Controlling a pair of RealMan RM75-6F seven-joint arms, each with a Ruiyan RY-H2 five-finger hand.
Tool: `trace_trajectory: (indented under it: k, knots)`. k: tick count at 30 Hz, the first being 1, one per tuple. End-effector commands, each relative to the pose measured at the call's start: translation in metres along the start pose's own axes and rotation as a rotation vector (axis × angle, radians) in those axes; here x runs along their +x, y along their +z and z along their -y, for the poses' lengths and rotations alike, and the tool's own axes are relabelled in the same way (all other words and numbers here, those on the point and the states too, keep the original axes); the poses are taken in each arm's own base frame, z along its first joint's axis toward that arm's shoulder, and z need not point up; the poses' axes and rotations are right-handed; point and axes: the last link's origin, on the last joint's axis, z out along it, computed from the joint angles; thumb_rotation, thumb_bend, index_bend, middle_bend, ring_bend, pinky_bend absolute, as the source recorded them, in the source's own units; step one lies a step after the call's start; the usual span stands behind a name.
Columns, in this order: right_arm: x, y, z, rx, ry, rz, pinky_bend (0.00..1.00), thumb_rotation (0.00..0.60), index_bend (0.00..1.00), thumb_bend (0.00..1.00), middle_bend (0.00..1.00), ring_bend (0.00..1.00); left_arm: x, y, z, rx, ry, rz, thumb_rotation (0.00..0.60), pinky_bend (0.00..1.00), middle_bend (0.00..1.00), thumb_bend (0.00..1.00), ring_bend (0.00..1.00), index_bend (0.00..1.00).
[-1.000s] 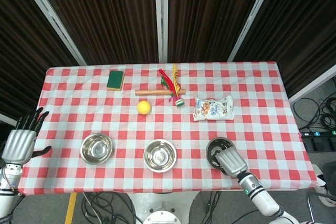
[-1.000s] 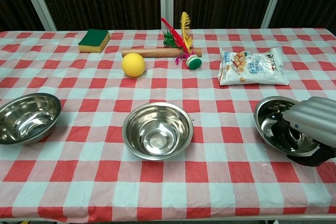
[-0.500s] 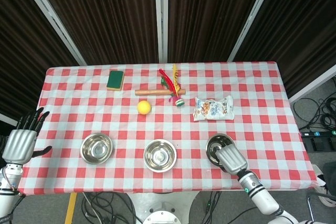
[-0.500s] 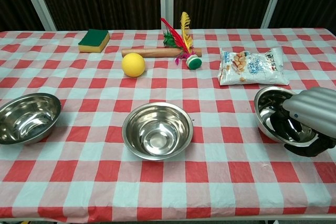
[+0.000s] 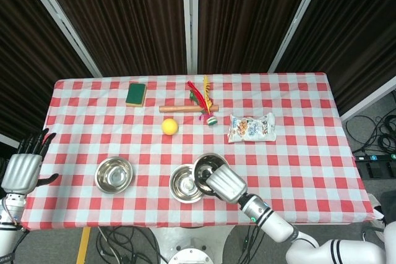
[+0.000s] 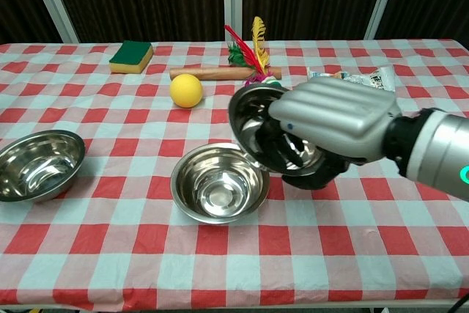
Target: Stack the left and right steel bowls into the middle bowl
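The right robot hand (image 6: pixel 333 119) has carried the right bowl (image 6: pixel 272 128) off the tabletop (image 5: pixel 297 153); a second ago that bowl sat at the near right, and now it hangs above the right rim of the middle bowl (image 6: pixel 220 182). The robot hand grips the bowl's rim, fingers inside and back of the hand on top. The bowl is tilted, its mouth turned up and toward the near left, its right edge hidden by the hand. The middle bowl and left bowl (image 6: pixel 37 164) sit upright where they were. The left robot hand (image 5: pixel 22 167) hovers off the left edge as before, fingers spread, holding nothing. Sponge (image 5: pixel 135 93), ball (image 5: pixel 169 127) and snack bag (image 5: pixel 250 127) are unmoved.
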Motion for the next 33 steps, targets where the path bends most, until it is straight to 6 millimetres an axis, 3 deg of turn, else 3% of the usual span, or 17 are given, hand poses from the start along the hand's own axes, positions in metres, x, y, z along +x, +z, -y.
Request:
trace_trajectory:
  k: [1,7,10,14,18,22,29,33]
  knots:
    - [0.002,0.019,0.027,0.058,0.032,0.018,0.63,0.600,0.69,0.44,0.64,0.53,0.000,0.000,0.001,0.005,0.006,0.001,0.600,0.09,0.00,0.07,0.01,0.06]
    - [-0.011,0.035,0.045,0.095,0.011,0.043,0.63,0.600,0.70,0.41,0.63,0.53,0.000,0.000,0.008,0.030,0.024,0.008,0.600,0.09,0.00,0.07,0.01,0.06]
    - [-0.013,0.038,0.047,0.104,0.008,0.049,0.62,0.600,0.69,0.33,0.62,0.53,-0.001,0.000,0.010,0.037,0.020,0.006,0.600,0.09,0.00,0.07,0.01,0.06]
    - [-0.011,0.040,0.044,0.115,-0.013,0.051,0.50,0.600,0.56,0.12,0.53,0.45,-0.002,-0.001,0.013,0.040,0.012,0.007,0.600,0.09,0.00,0.07,0.01,0.06]
    - [-0.008,0.039,0.040,0.119,-0.040,0.051,0.32,0.600,0.43,0.03,0.41,0.31,-0.003,0.000,0.013,0.036,0.005,0.007,0.600,0.09,0.00,0.07,0.01,0.06]
    - [-0.004,0.037,0.035,0.110,-0.081,0.042,0.14,0.600,0.34,0.00,0.28,0.17,-0.003,0.000,0.012,0.030,0.005,0.002,0.600,0.09,0.00,0.07,0.01,0.06]
    - [0.008,0.031,0.025,0.068,-0.121,-0.006,0.13,0.600,0.33,0.00,0.27,0.16,-0.001,0.002,0.010,0.020,-0.001,-0.002,0.600,0.09,0.00,0.07,0.01,0.06]
    - [0.025,0.025,0.016,0.044,-0.138,-0.043,0.13,0.600,0.32,0.00,0.27,0.16,-0.001,0.002,0.009,0.016,0.002,-0.005,0.600,0.09,0.00,0.07,0.01,0.06]
